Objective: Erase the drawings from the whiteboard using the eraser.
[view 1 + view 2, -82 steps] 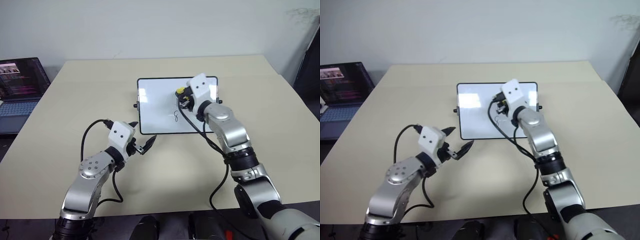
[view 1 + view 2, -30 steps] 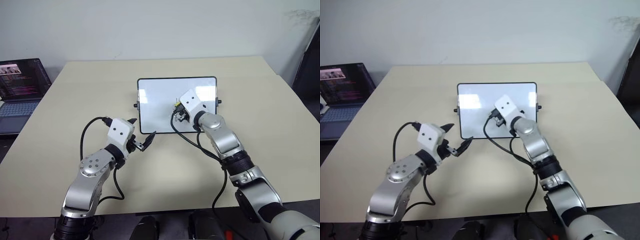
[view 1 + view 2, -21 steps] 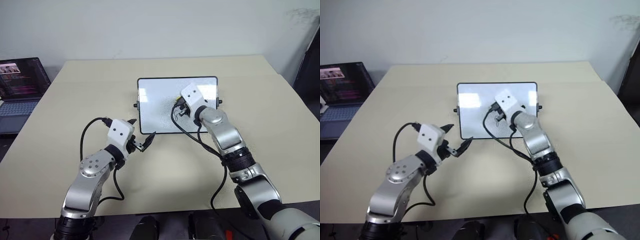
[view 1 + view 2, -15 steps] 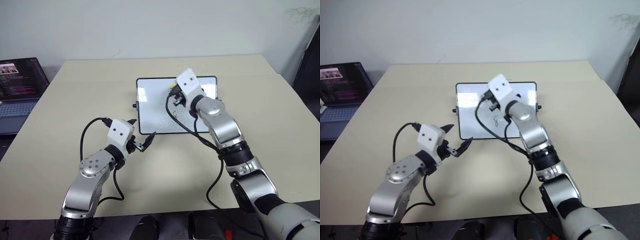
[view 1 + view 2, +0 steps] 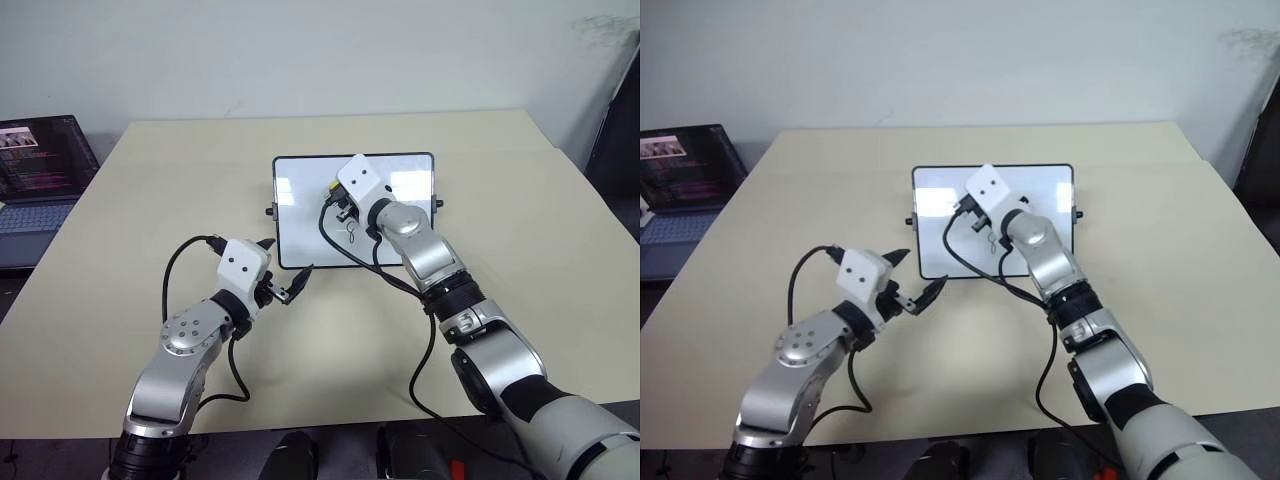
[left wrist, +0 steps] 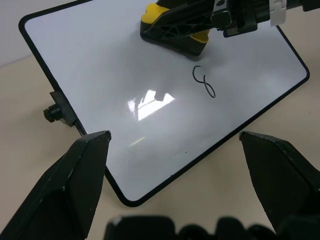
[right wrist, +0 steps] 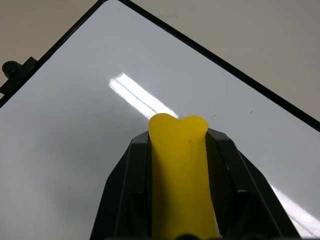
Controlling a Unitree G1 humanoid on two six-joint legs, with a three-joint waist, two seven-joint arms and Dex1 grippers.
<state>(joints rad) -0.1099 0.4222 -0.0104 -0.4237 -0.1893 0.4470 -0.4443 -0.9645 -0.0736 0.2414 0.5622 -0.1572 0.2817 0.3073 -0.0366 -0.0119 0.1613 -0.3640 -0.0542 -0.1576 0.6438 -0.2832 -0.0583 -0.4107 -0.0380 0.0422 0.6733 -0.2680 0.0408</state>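
Observation:
The whiteboard (image 5: 300,205) lies flat in the middle of the tan table, glossy white in a thin black frame. One of the drawings, a small dark "8" (image 6: 204,82), sits uncovered on it. My right gripper (image 5: 340,196) is shut on the yellow eraser (image 7: 180,190), whose dark underside rests on the board just beyond the "8" and slightly left of it. From the left wrist view the eraser (image 6: 172,25) shows clamped between those black fingers. My left gripper (image 5: 288,260) hovers open and holds nothing, at the board's near left corner.
An open laptop (image 5: 40,170) stands at the table's far left edge. A small black knob (image 6: 55,112) sticks out from the board's left side. Bare tabletop (image 5: 520,230) surrounds the board.
My right gripper has moved the eraser a little left. The left arm has stayed still.

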